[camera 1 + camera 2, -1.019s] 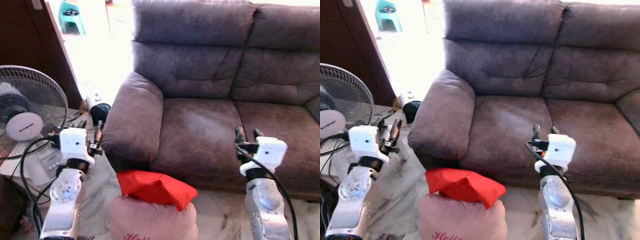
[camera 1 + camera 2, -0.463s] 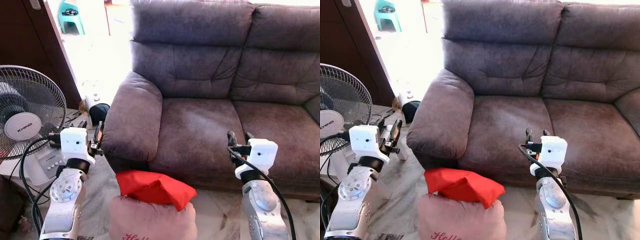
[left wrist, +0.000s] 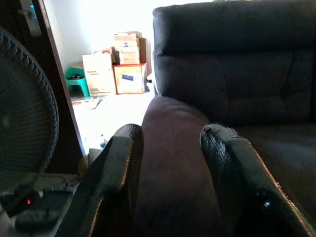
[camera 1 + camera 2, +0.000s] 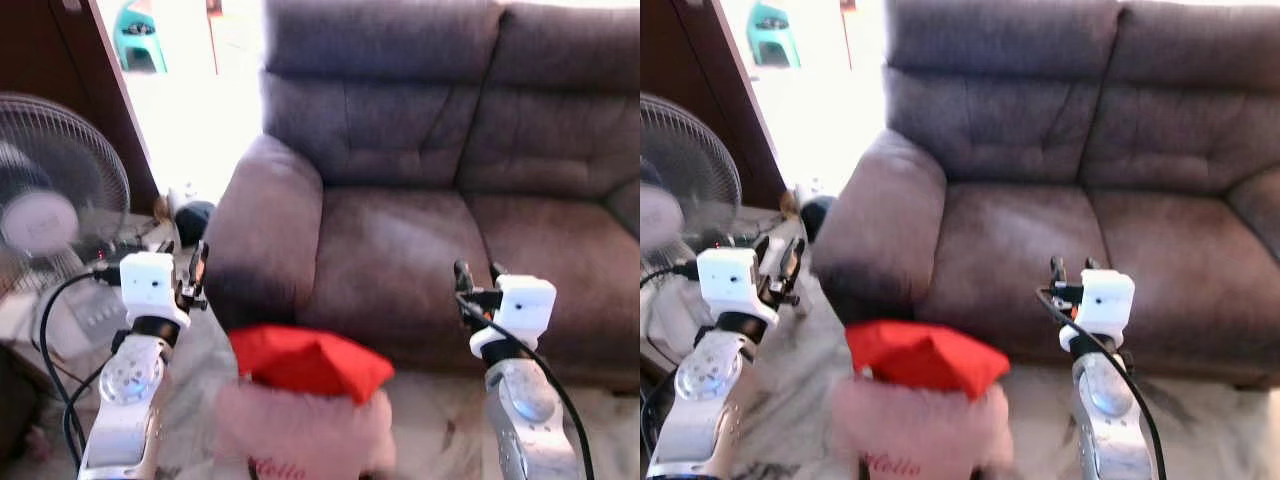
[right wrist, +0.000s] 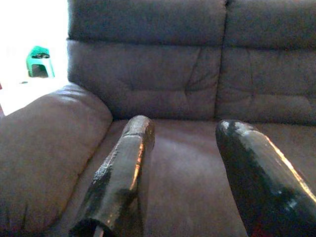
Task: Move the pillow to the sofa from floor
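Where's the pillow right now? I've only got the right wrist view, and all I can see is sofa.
Observer: The pillow, pink with a red cover on top, sits on the floor in front of the sofa, between the two arms.
Operator: Is either gripper holding it?
Observer: No. The right gripper is open and raised in front of the seat cushion, apart from the pillow.
Operator: And the left one?
Observer: The left gripper is open too, beside the sofa's armrest.
Operator: Anything near that arm?
Observer: A standing fan stands on the robot's left, close to the left arm.
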Controlling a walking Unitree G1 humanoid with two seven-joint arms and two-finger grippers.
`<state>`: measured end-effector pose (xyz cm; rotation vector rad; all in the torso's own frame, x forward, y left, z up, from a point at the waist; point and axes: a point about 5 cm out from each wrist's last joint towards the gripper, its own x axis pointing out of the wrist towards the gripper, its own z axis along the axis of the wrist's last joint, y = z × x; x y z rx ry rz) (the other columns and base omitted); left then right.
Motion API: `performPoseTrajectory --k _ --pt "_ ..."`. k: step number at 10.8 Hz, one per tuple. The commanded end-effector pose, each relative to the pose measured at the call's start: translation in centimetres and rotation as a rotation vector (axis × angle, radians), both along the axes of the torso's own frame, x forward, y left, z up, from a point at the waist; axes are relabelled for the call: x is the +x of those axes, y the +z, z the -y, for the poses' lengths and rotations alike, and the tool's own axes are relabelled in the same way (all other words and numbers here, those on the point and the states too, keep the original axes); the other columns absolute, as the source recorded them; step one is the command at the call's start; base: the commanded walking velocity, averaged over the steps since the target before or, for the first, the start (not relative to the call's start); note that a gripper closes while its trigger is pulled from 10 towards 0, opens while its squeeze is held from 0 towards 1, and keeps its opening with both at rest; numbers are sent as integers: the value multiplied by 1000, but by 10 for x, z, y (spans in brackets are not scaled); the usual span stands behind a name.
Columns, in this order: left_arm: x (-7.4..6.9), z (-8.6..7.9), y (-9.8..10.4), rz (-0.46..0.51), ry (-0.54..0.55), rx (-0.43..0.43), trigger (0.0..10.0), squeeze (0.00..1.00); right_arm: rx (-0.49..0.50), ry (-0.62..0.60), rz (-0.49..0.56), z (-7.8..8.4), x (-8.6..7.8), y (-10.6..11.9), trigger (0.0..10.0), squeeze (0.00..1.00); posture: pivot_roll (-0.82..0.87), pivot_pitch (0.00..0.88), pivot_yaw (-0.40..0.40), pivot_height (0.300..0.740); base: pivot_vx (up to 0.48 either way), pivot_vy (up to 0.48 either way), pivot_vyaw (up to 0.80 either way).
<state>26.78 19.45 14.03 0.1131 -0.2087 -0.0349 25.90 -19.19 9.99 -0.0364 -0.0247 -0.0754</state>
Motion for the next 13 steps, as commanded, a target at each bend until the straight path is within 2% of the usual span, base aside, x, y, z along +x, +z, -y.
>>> performPoseTrajectory --k 1,11,13 --pt "-1 0 0 -8 1 -4 10000 0 -2 5 -4 -1 -1 1 10000 0 35 0 -43 583 0 0 0" --pt "1 1 -2 -51 -20 -11 10000 0 -7 14 -47 -1 -3 -7 10000 0 39 0 -41 575 0 0 0" --pt "1 1 -2 -53 -21 -8 10000 0 -5 25 -47 -2 -2 -6 10000 0 39 0 -41 535 0 0 0"
